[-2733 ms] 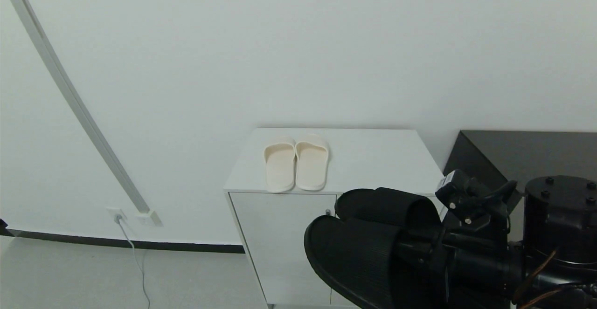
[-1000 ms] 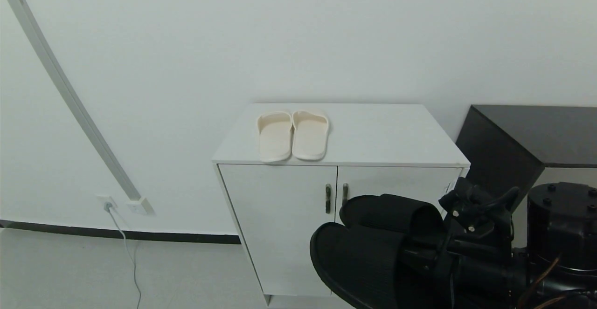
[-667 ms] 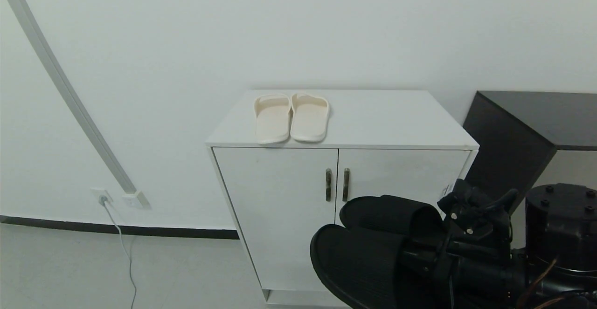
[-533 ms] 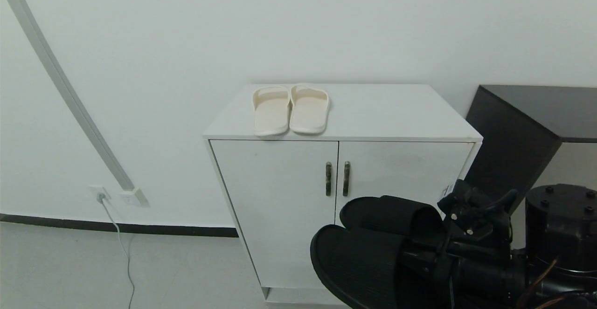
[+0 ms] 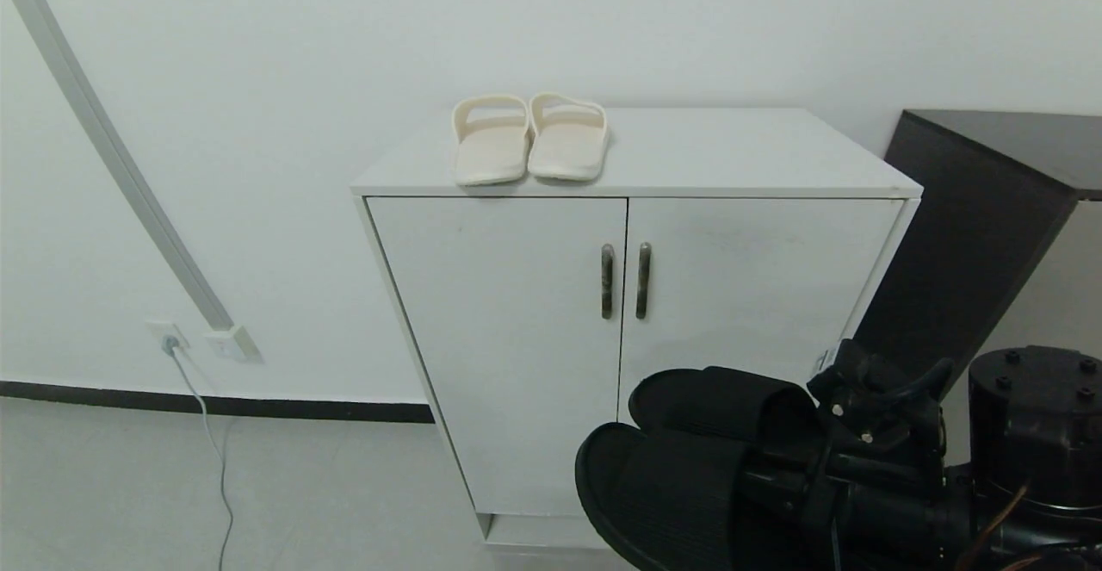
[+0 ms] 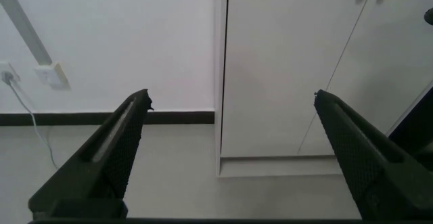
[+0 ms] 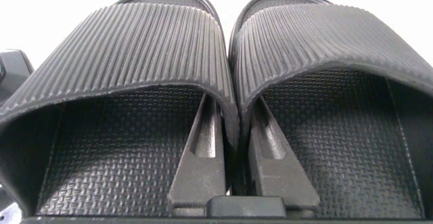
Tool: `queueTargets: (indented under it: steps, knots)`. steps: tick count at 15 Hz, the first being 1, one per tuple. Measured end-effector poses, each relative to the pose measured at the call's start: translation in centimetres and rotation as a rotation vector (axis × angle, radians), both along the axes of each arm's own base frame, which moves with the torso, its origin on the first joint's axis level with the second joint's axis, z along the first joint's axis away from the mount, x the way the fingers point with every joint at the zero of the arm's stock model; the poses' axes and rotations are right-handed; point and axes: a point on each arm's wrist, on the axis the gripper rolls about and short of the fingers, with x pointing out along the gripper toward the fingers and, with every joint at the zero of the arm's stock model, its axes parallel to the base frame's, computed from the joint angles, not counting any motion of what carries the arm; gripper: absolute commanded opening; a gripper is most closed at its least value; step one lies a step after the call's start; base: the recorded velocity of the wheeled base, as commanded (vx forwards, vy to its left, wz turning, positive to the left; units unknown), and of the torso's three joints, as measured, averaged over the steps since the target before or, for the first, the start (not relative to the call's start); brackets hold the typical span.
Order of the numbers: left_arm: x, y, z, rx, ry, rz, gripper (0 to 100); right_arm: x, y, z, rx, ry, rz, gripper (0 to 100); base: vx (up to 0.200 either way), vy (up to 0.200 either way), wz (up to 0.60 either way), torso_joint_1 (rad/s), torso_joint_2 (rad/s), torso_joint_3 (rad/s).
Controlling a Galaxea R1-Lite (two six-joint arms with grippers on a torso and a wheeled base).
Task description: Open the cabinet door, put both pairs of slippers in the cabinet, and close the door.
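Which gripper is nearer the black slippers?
Right. The right gripper is shut on the black slippers, one finger inside each. The left gripper is open and apart from them, low, facing the bottom left corner of the cabinet.

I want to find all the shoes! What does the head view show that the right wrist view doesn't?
Head view adds: the cream slippers lying side by side on top of the white cabinet, whose two doors are shut, with the handles in the middle.
Right wrist view adds: the fingers of the right gripper pinching the inner walls of the two black slippers together, and their bumpy footbeds.
Both share: the black slippers, held side by side.
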Motion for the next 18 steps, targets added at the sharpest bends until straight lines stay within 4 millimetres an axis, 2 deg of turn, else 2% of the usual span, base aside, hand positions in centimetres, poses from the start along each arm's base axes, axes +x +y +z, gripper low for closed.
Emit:
queueTargets:
  steps: [10,11,14,18]
  knots:
    - [0.1,0.0,0.3,0.03,0.011,0.003,100,-0.1,-0.1,-0.2,-0.014,-0.004,0.006,0,0.0,0.0,0.0,-0.083,0.41,0.327]
    - [0.0,0.0,0.9,0.03,-0.007,0.003,100,-0.1,-0.1,-0.2,-0.014,-0.003,0.007,0,0.0,0.0,0.0,-0.017,0.1,0.09]
    - [-0.4,0.0,4.7,0.023,-0.062,-0.044,100,-0.1,0.0,-0.2,-0.015,-0.008,0.008,0,0.0,0.0,0.0,-0.001,0.02,0.014]
    - [2.2,-0.5,8.1,0.027,-0.019,-0.228,100,-0.1,-0.1,-0.2,-0.018,-0.012,0.01,0,0.0,0.0,0.0,0.0,0.0,0.0]
